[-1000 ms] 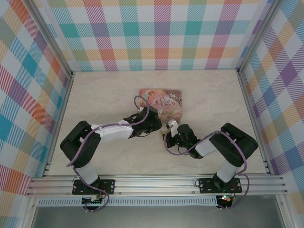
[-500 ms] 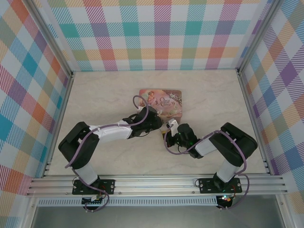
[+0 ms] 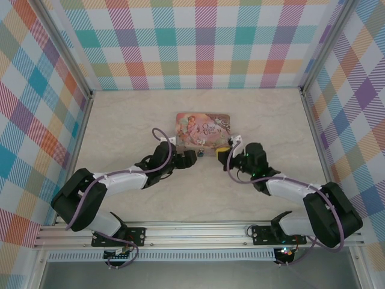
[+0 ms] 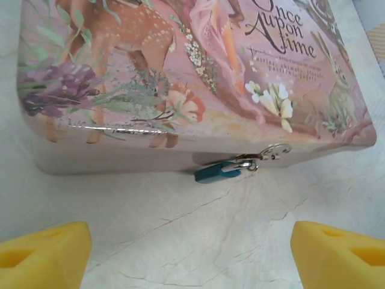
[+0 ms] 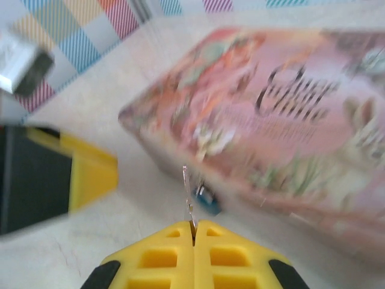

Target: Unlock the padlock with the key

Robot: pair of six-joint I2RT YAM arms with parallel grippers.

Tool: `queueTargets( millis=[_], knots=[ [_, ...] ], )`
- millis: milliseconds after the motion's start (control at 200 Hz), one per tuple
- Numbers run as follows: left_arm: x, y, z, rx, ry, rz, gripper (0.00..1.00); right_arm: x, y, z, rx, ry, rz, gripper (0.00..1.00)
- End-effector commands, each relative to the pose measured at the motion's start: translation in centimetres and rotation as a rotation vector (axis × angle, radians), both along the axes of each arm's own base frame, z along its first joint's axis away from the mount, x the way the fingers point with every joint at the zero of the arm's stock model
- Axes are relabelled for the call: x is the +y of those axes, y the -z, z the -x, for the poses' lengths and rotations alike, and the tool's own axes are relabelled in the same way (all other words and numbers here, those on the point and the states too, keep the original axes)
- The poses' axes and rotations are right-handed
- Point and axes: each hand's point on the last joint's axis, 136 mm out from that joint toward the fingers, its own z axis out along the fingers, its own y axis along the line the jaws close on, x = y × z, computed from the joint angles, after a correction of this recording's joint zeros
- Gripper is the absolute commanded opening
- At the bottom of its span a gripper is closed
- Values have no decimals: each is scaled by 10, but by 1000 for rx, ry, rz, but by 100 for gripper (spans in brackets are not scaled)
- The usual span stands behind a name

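Grippers faced each other overhead at the near wall of the pink tin point(image 3: 203, 128), the left gripper point(image 3: 192, 158) just apart from the right gripper point(image 3: 222, 151). From the left wrist, its jaws stood wide apart and empty; the padlock point(image 4: 215, 171) hung from the tin's hasp point(image 4: 274, 150) straight ahead, between them. From the right wrist, its jaws were pressed together on the key point(image 5: 187, 191), with the padlock just beyond the key's tip.
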Motion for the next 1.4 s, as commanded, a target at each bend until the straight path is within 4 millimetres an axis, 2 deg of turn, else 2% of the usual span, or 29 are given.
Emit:
queueTargets(
  millis=[0,115,215,330,440,580,715,920,1125,1400],
  knots=[
    [-16,-31,-5,-110,115,99,87,3,-19,-14,76,-85,-106,4],
    [-19,-27,-8,-89,132,129,88,12,-23,-40,96,-118,-153,4],
    [-20,-28,-10,-101,130,139,88,17,-15,-62,118,-112,-151,3],
    [-22,-24,-11,-106,150,141,89,23,5,-80,194,-110,-170,3],
    [-25,-17,-10,-94,183,141,90,21,27,-86,273,-74,-155,2],
    [-27,-14,-10,-115,205,132,91,12,52,-80,371,-14,-104,2],
    [-27,-9,-13,-148,215,108,91,5,74,-67,463,12,-50,2],
    [-29,-6,-16,-183,233,87,93,10,102,-42,540,4,-33,2],
    [-38,6,-12,-182,310,78,93,21,108,-25,567,-1,-51,2],
    [-53,29,-7,-141,413,112,90,23,106,-25,564,2,-36,2]
  ],
)
